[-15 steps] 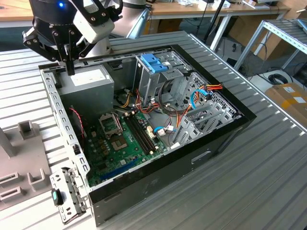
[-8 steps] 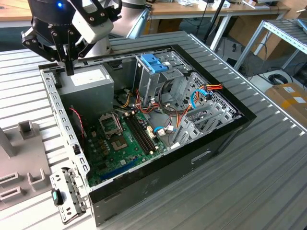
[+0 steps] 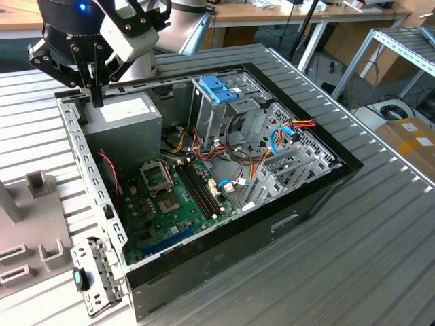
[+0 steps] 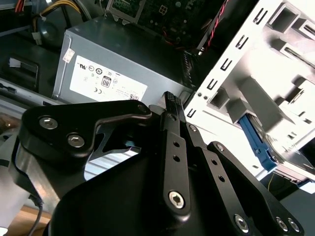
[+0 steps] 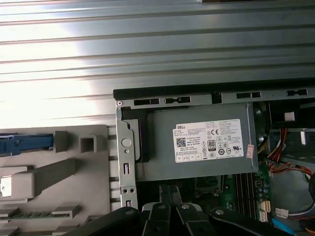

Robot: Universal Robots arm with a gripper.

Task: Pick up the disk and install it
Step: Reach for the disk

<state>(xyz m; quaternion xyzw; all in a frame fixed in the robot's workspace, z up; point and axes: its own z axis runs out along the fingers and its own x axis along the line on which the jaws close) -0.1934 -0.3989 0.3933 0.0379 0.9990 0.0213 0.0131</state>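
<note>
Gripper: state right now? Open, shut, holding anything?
Gripper: shut, holding nothing, above the case rim by the power supply.

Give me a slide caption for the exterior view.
Empty gripper poised above the power supply inside the open computer case.

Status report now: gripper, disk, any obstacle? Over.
Gripper shut, empty, over power supply edge. Disk not picked, sits in grey holder beside case. Case wall between them.
</note>
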